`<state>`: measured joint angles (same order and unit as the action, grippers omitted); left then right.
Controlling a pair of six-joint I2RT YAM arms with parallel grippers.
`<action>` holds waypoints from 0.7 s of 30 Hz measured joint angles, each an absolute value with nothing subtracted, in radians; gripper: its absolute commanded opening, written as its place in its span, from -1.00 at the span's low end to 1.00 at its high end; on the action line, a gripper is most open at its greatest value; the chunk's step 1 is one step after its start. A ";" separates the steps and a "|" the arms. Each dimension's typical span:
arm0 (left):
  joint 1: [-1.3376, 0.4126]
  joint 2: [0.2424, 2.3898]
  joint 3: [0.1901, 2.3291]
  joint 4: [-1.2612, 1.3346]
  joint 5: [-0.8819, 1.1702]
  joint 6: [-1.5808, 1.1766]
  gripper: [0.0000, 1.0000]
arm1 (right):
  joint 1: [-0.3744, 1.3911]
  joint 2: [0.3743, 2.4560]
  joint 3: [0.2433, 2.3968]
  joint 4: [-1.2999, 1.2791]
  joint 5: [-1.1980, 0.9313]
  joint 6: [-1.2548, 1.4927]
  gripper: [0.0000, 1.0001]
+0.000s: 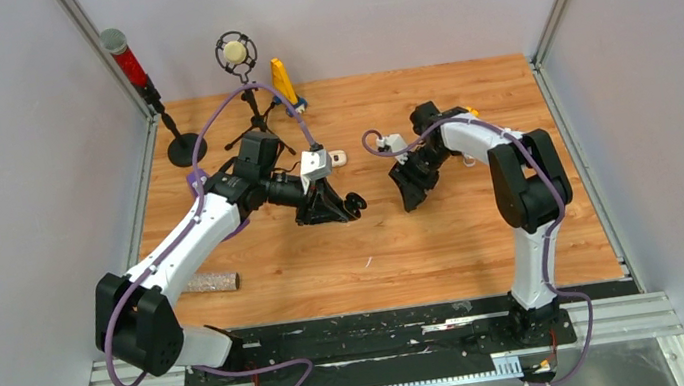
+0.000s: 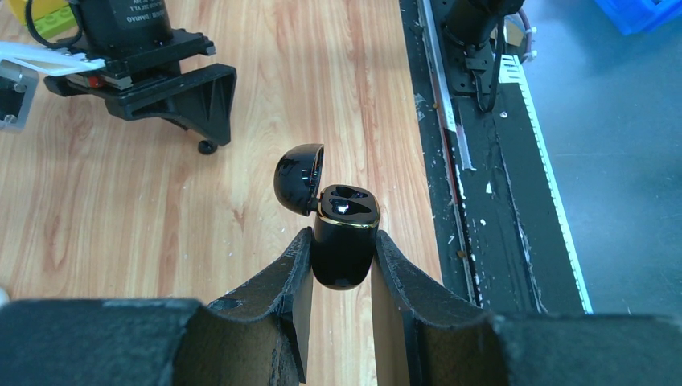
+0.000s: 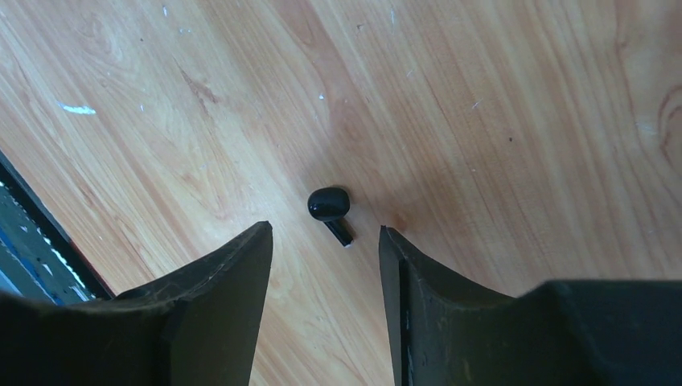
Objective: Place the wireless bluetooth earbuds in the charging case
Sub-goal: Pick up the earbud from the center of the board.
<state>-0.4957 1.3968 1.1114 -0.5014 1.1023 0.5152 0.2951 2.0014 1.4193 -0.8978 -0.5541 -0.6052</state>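
Note:
My left gripper (image 2: pixel 342 239) is shut on the lower body of a glossy black charging case (image 2: pixel 344 233) and holds it above the wooden table. Its lid (image 2: pixel 298 178) is flipped open to the left, and the two sockets show dark inside. In the top view this gripper (image 1: pixel 338 206) is at mid-table. One black earbud (image 3: pixel 329 206) lies on the wood, its stem pointing toward my right gripper (image 3: pixel 324 228). That gripper is open, and its fingertips sit just short of the earbud on either side without touching it. In the left wrist view the same earbud (image 2: pixel 207 147) lies below the right gripper (image 2: pixel 211 108).
A small white case-like object (image 1: pixel 338 158) lies behind the left gripper. At the far left stand a microphone on a tripod (image 1: pixel 236 54), a red-topped pole on a round base (image 1: pixel 181 151) and a yellow piece (image 1: pixel 283 80). A speckled roll (image 1: pixel 210 283) lies near the left arm. A black strip (image 1: pixel 388 333) borders the near edge.

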 measured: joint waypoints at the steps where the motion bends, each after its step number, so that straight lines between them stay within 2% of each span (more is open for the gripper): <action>1: -0.496 1.397 1.111 -0.504 1.103 0.516 -1.00 | 0.297 2.002 1.429 -0.913 -0.548 -0.630 0.12; 8: -0.496 1.397 1.111 -0.513 1.114 0.526 -1.00 | 0.299 1.996 1.520 -0.973 -0.552 -0.850 0.19; 21: -0.496 1.397 1.111 -0.545 1.117 0.546 -1.00 | 0.284 1.964 1.505 -0.987 -0.586 -1.361 0.16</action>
